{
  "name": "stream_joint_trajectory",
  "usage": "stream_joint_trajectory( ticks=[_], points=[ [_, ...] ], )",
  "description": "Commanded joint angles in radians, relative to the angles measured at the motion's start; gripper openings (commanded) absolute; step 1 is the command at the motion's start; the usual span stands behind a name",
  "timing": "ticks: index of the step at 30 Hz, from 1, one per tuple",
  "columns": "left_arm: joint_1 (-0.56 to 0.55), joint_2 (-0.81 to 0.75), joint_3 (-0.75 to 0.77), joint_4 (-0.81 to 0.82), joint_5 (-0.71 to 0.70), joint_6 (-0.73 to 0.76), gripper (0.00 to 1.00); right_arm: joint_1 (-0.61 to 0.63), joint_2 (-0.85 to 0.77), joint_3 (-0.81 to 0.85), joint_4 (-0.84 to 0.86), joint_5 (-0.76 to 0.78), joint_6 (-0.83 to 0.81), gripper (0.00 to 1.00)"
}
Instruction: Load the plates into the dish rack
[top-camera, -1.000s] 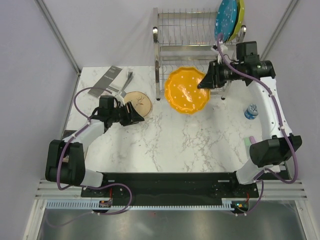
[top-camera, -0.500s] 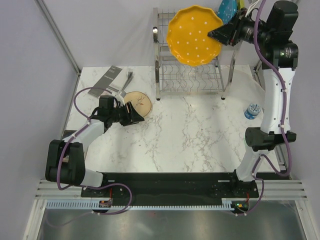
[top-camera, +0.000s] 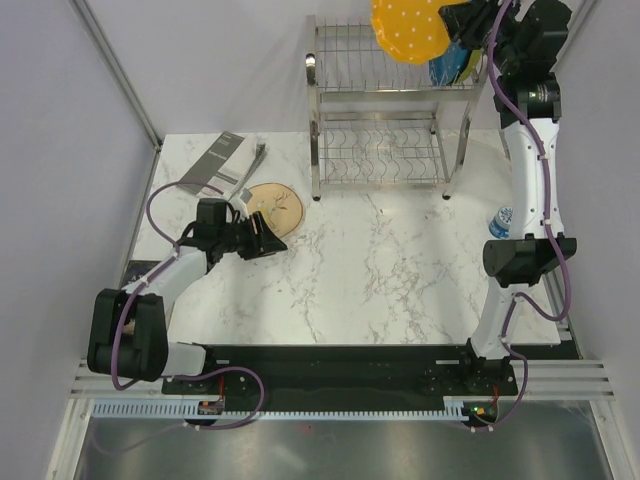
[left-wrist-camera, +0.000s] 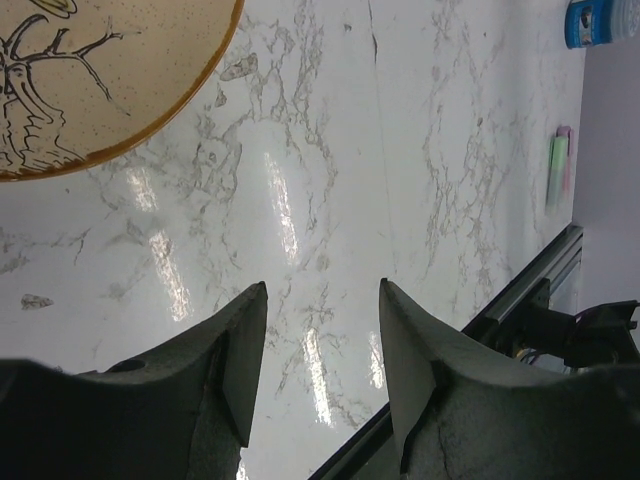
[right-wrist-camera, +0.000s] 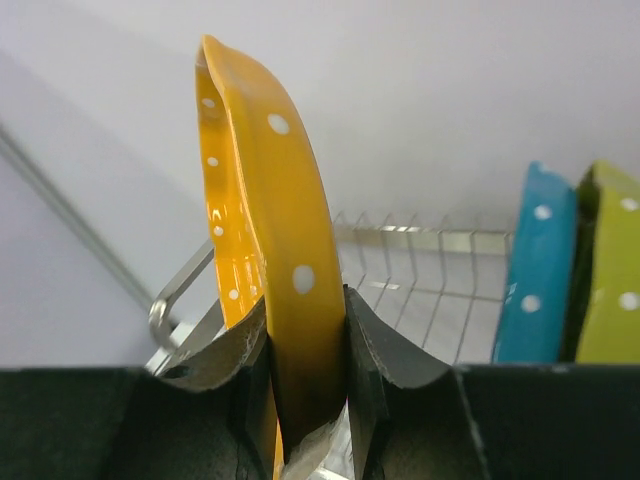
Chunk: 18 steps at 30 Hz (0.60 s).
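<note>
My right gripper (top-camera: 462, 22) is shut on the rim of the orange plate (top-camera: 410, 30), holding it upright above the top tier of the steel wire dish rack (top-camera: 380, 110). In the right wrist view the orange plate (right-wrist-camera: 262, 190) stands on edge between my fingers, left of the teal plate (right-wrist-camera: 535, 270) and the lime green plate (right-wrist-camera: 610, 270), which stand in the rack (right-wrist-camera: 420, 270). The tan floral plate (top-camera: 275, 207) lies flat on the table. My left gripper (top-camera: 266, 239) is open and empty just beside it; the plate's edge shows in the left wrist view (left-wrist-camera: 90, 80).
A grey booklet (top-camera: 212, 160) and a metal utensil (top-camera: 248, 170) lie at the back left. A blue-capped bottle (top-camera: 501, 222) stands at the right, also in the left wrist view (left-wrist-camera: 600, 20). A pale green stick (left-wrist-camera: 557, 172) lies near the front right.
My right arm has lifted the orange plate from in front of the rack up over the top tier, next to the teal plate. The left gripper has barely moved.
</note>
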Motion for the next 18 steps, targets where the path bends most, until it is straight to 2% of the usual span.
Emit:
stream_joint_trajectory(
  ticks=[1, 10, 16, 18],
  points=[
    [0.010, -0.033, -0.019, -0.002, 0.000, 0.059, 0.56, 0.028, -0.112, -0.061, 0.410, 0.288, 0.001, 0.00],
    [0.016, -0.024, -0.018, 0.009, -0.003, 0.050, 0.56, 0.144, -0.103, -0.038, 0.432, 0.639, -0.362, 0.00],
    [0.016, -0.030, -0.039, 0.028, 0.003, 0.033, 0.56, 0.230, -0.108, -0.058, 0.458, 0.790, -0.566, 0.00],
    [0.016, -0.033, -0.042, 0.034, 0.005, 0.029, 0.56, 0.242, -0.110, -0.068, 0.463, 0.827, -0.588, 0.00]
  ],
)
